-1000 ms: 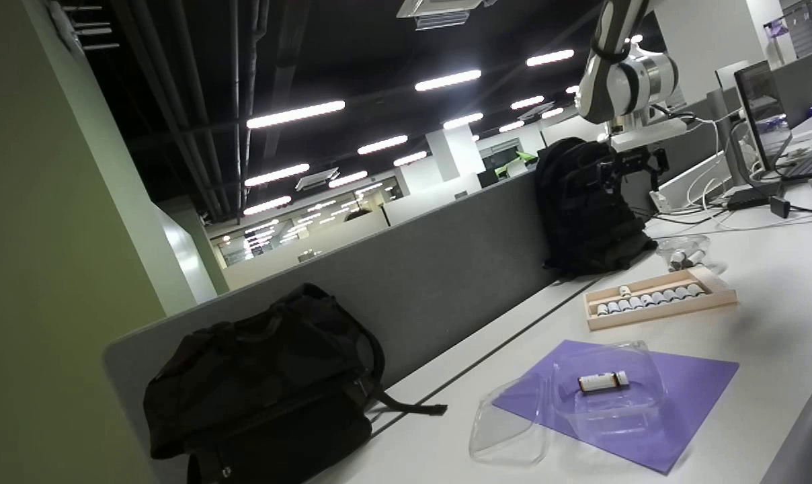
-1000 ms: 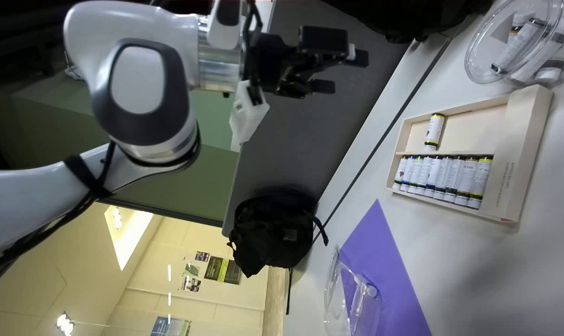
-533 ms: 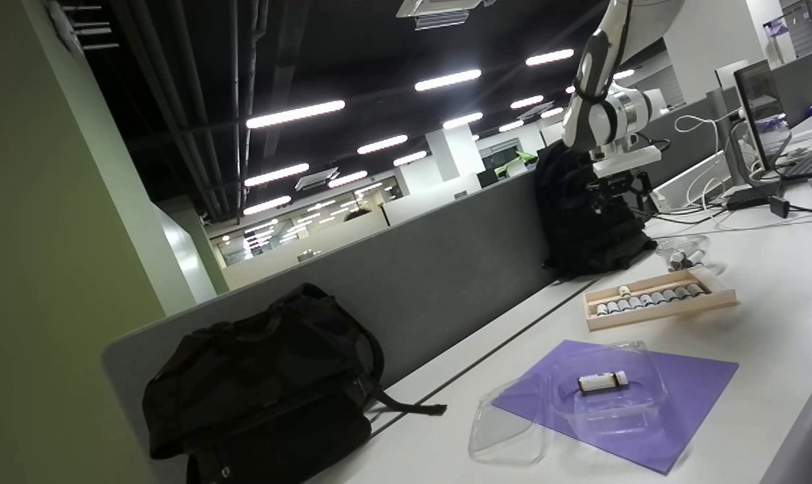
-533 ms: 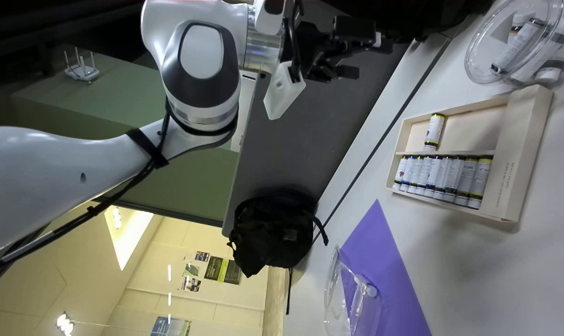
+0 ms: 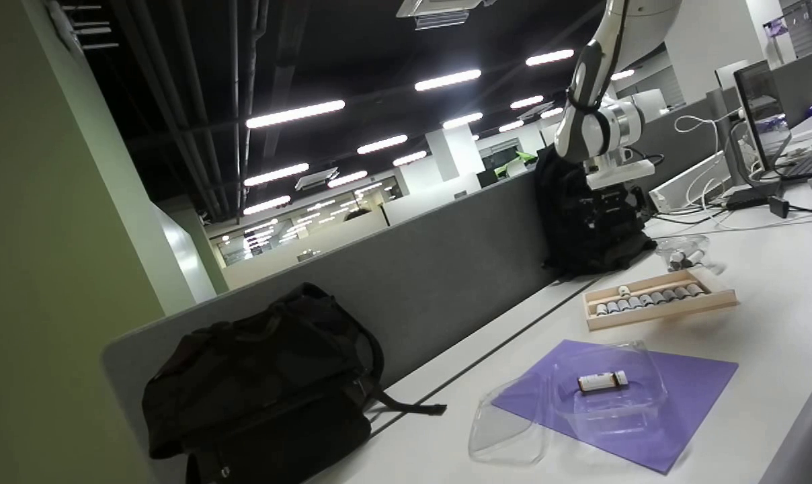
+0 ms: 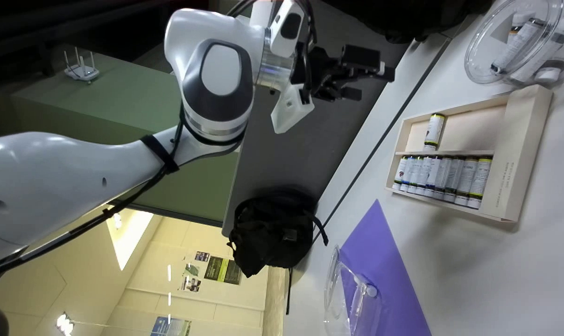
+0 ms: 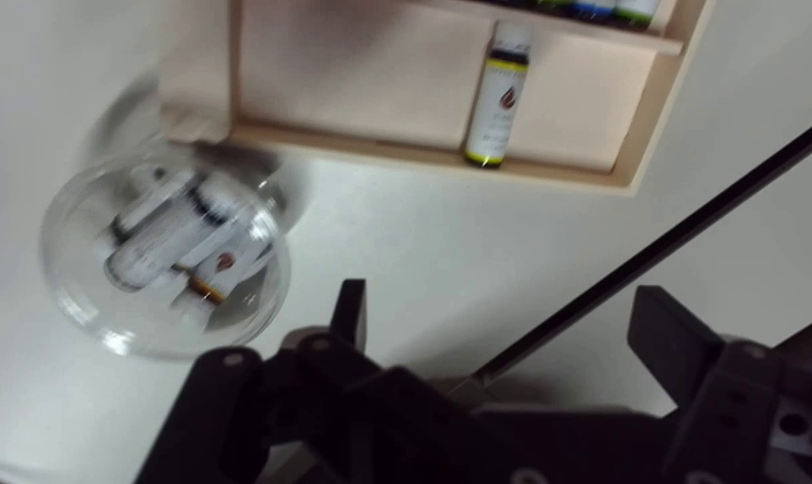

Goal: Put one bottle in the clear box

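The clear box (image 5: 621,414) sits open on a purple sheet in an exterior view, with a white-labelled bottle (image 5: 603,382) lying in it. Part of the clear box also shows in an exterior view (image 6: 371,313). A lone bottle (image 7: 497,107) lies in the upper compartment of the wooden tray (image 6: 520,158), beside a row of several bottles (image 6: 443,179). A round clear bowl (image 7: 117,343) holds several bottles. My gripper (image 7: 503,316) is open and empty, above the desk near the divider, apart from tray and bowl. It also shows in an exterior view (image 6: 373,84).
A clear lid (image 5: 510,427) lies left of the box, partly on the purple sheet (image 5: 698,376). A grey divider (image 5: 460,275) runs along the desk. Black backpacks lean on it, one (image 5: 601,215) behind my gripper and one (image 5: 265,390) at the left. A laptop and cables stand beyond.
My arm has come lower and moved in toward the desk and the wooden tray. The gripper stays open. The box, tray, bowl and bottles have not moved.
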